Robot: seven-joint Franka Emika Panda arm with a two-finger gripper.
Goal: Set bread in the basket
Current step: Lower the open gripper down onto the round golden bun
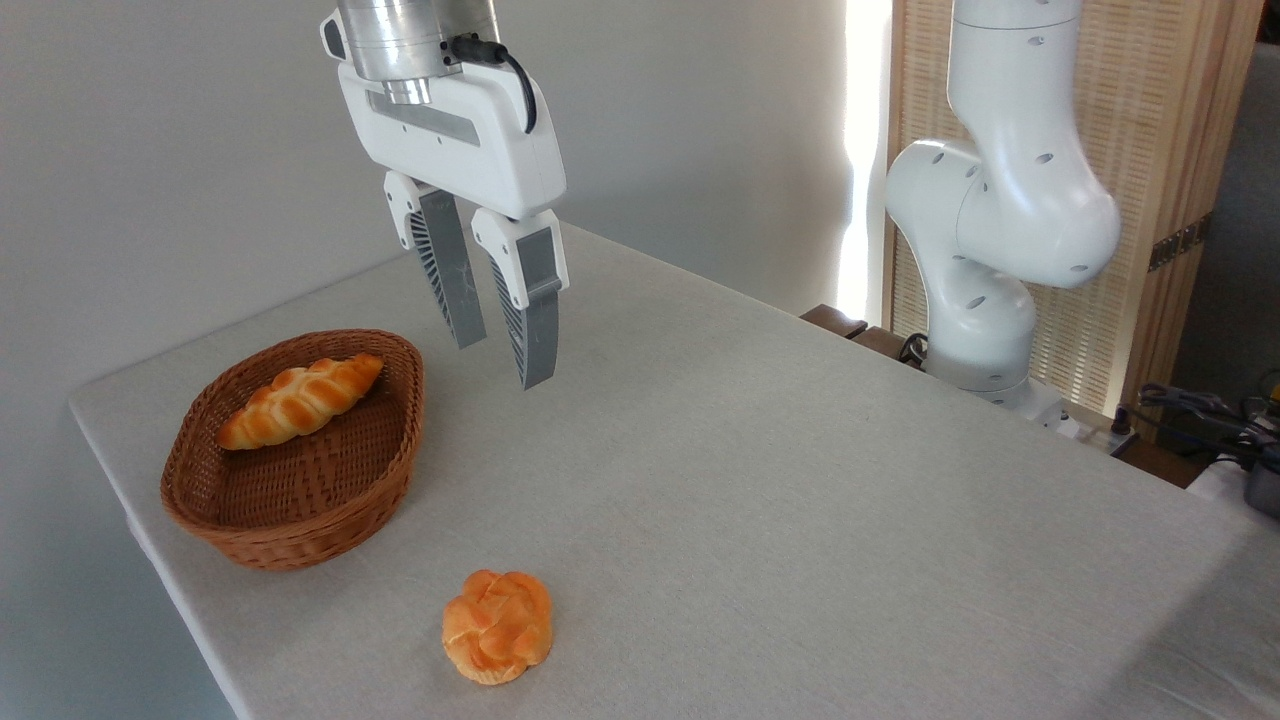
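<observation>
The bread (498, 625), a small round knotted bun with a glossy golden-orange crust, lies on the table near the front edge. The oval brown wicker basket (392, 455) stands to its upper left, near the table's left edge. My gripper (504, 362) hangs high above the table, right of the basket and well behind the bun. Its grey fingers (452, 280) are spread apart and hold nothing.
A long braided golden loaf (300, 400) lies inside the basket toward its back. The arm's white base (985, 300) rises at the table's far right edge, with cables (1200, 410) beyond it. A grey cloth covers the table (800, 500).
</observation>
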